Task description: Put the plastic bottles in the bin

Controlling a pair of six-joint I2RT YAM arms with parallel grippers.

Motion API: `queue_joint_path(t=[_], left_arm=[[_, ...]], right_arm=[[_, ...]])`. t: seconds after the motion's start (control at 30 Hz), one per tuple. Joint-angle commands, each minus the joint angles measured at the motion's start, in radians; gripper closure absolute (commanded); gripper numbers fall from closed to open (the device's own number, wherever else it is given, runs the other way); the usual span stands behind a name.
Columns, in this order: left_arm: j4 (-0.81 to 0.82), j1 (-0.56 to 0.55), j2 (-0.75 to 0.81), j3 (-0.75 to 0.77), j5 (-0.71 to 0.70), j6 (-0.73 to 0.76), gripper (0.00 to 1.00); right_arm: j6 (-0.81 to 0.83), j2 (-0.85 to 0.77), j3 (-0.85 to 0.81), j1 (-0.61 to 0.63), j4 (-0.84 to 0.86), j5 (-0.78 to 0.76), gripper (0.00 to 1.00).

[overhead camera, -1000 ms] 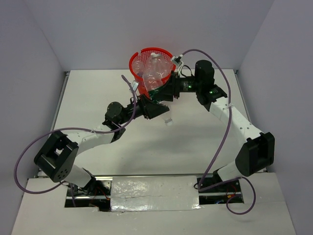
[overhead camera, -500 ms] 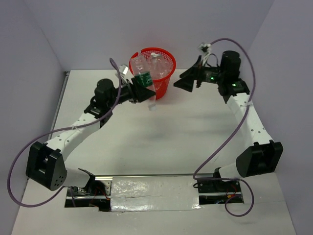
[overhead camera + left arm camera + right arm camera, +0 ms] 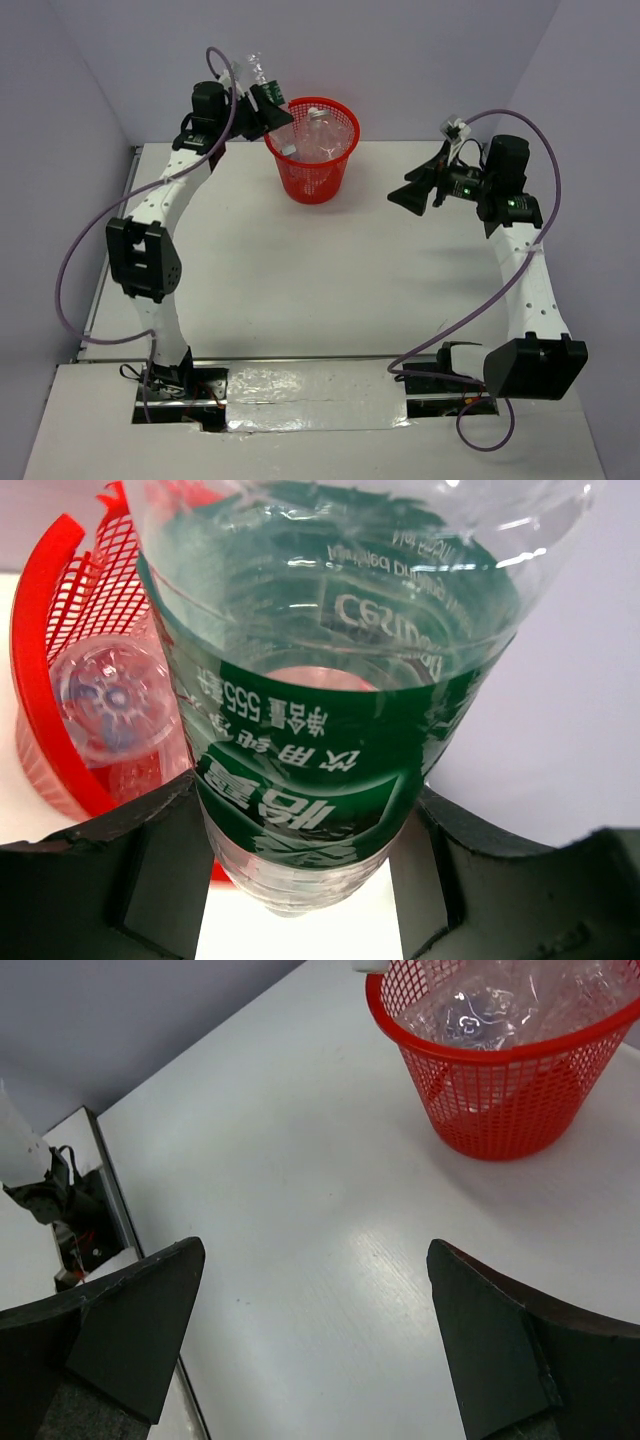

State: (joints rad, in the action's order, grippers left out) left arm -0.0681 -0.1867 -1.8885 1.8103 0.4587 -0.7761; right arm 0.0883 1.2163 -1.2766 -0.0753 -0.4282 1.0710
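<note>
Now left jaws pinch a green-label bottle point(image 3: 320, 730), raised near the left rim of the red bin point(image 3: 300, 185); more bottles point(image 3: 318, 135) inside, maybe three. Right jaws spread, hovering over bench point(image 3: 300, 290), well right of bin.

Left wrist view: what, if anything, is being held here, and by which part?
A clear plastic bottle, clamped between the jaws across its green-labelled body.
</note>
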Motion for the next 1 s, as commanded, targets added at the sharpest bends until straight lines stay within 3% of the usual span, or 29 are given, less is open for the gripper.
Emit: queue_joint_path(t=[0.0,0.23,0.43,0.7,0.83,0.97], left_arm=[[-0.042,-0.003,-0.082,0.115,0.031,-0.054,0.95],[-0.028,-0.011,-0.178,0.227,0.044,-0.115,0.87],[-0.067,-0.028,-0.199,0.221,0.07,-0.115,0.64],[-0.122,-0.039,-0.23,0.256,0.093,-0.123,0.44],[-0.15,-0.039,-0.235,0.271,0.081,-0.12,0.28],[-0.18,-0.04,-0.238,0.297,0.072,-0.109,0.23]], right_arm=[[0.03,-0.043,0.032,-0.027,-0.011,0.024,0.0],[0.021,-0.051,0.075,-0.047,-0.012,0.033,0.0],[-0.01,-0.044,0.105,-0.052,0.015,0.032,0.0],[-0.021,-0.05,0.126,-0.05,0.022,0.024,0.0],[-0.024,-0.057,0.132,-0.054,0.025,0.023,0.0],[-0.041,-0.06,0.143,-0.052,0.039,0.026,0.0]])
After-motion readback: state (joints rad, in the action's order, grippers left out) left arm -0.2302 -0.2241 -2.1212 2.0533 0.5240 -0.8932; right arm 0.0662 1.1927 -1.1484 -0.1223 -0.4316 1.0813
